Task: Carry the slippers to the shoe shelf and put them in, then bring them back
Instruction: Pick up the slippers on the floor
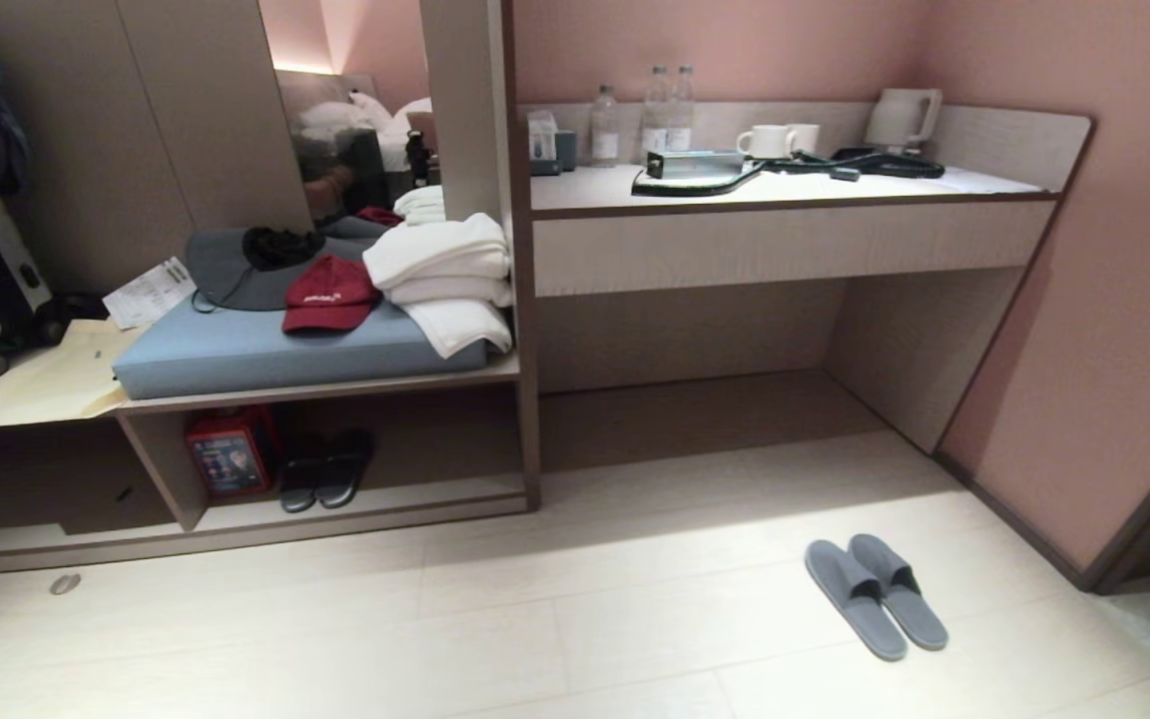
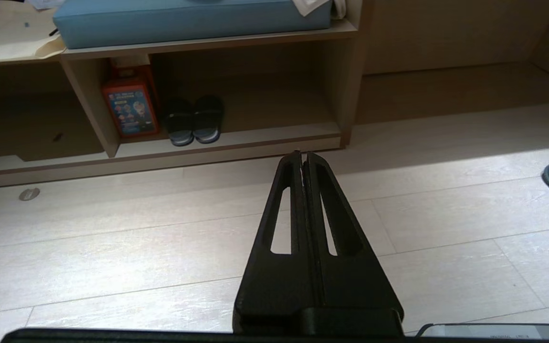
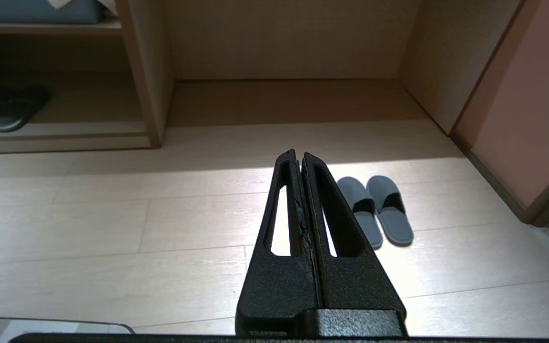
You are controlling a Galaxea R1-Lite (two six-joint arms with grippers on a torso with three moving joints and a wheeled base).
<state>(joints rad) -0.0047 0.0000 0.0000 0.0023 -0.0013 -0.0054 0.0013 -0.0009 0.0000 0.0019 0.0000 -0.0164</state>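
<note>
The pair of flat grey-blue slippers (image 1: 875,595) lies side by side on the pale floor, well apart from the low beige wood-grain shoe shelf (image 1: 405,499). Left pincer (image 2: 302,155) and right pincer (image 3: 299,153) hang pressed together, empty.

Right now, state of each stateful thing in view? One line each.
slippers: paired side by side on the floor, not picked up.
shoe shelf: open-fronted, partly filled.
black slippers: inside the shelf, beside a red box.
left gripper: shut, empty, above the floor.
right gripper: shut, empty, above the floor.
towels: folded, stacked on the blue cushion.
</note>
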